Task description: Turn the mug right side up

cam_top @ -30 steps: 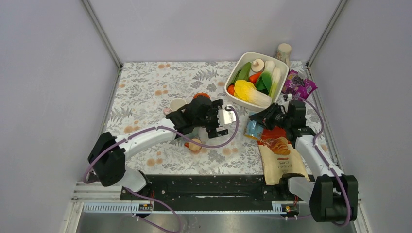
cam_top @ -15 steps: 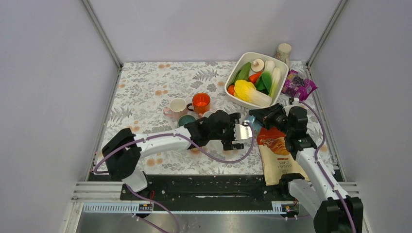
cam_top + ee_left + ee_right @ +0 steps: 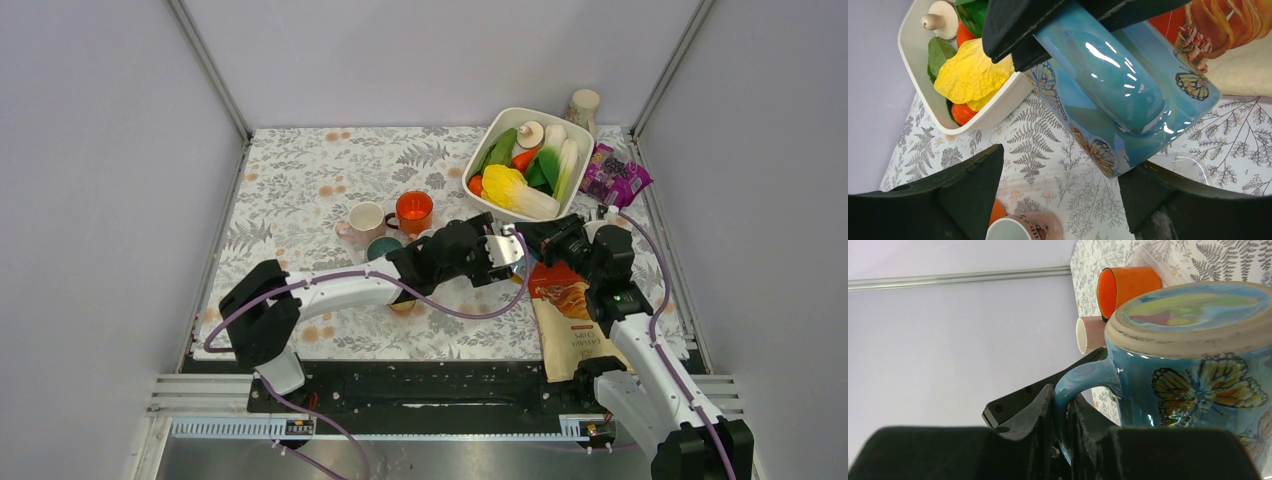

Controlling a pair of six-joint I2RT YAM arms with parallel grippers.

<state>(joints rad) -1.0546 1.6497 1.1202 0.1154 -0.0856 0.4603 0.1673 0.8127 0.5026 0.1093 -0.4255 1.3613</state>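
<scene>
At right-centre of the flowered tablecloth [image 3: 300, 180], between the two arms: one blue butterfly mug [image 3: 1128, 85], glossy, lifted off the cloth and tilted. Its unglazed foot ring faces the top of the right wrist view, and its handle points back toward that arm.

Right gripper [image 3: 1063, 405]: fingers pinched together on the mug's handle, one on each side of the loop.

Left gripper [image 3: 1060, 165]: fingers spread wide, one on each side just below the mug's body. No contact can be seen from its own camera.

Also on the table:
- White tub [image 3: 590, 130], far right, filled with toy vegetables in yellow, green, orange and white. It sits just behind the mug.
- Orange mug [image 3: 413, 211], upright, mid-table.
- Pale pink mug [image 3: 365, 217], upright, just left of the orange one.
- Teal cup [image 3: 382, 247], near both, partly hidden by the left arm.
- Chips bag [image 3: 575, 330], lying flat at the near right, under the right arm.
- Purple packet [image 3: 615, 175], right edge, beside the tub.
- Small beige cup [image 3: 583, 103], far corner, behind the tub.
</scene>
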